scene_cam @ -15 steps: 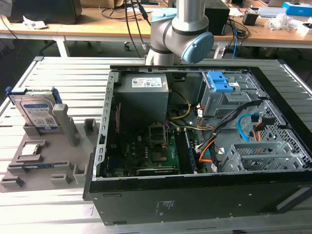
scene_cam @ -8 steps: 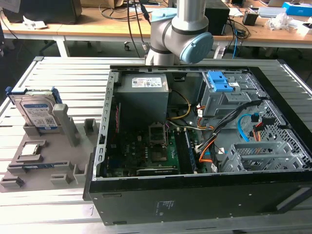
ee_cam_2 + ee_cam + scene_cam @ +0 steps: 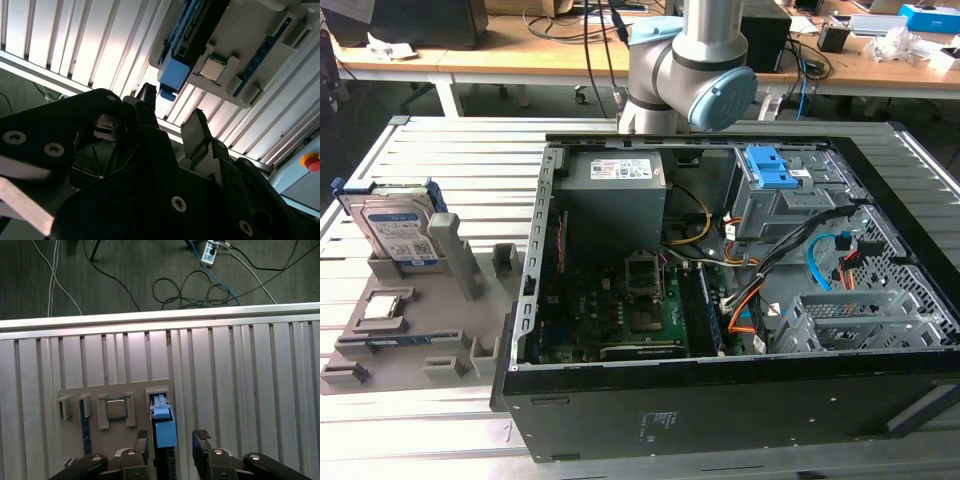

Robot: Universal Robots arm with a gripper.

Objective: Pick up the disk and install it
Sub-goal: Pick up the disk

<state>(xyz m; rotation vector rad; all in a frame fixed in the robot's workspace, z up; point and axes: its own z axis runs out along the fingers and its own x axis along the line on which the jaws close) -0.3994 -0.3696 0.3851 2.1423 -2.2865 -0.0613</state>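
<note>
The disk [image 3: 398, 225] stands on edge in a grey holder [image 3: 410, 330] at the exterior view's left, silver with a white-and-blue label and blue side rails. In the first wrist view its blue-railed edge [image 3: 163, 425] lines up with the gap of my gripper [image 3: 171, 440], some way beyond the fingertips [image 3: 142, 439]. My gripper [image 3: 172, 112] is open in both wrist views, with nothing between its fingers. In the second wrist view the disk [image 3: 176, 70] shows past the fingertips.
The open computer case [image 3: 720, 300] lies on the slatted metal table [image 3: 450, 150], with a blue-latched bay [image 3: 770, 170] and a wire drive cage [image 3: 850, 320]. A square chip [image 3: 116, 409] and a thin memory stick [image 3: 85, 432] share the holder. The arm's elbow [image 3: 690, 80] rises behind the case.
</note>
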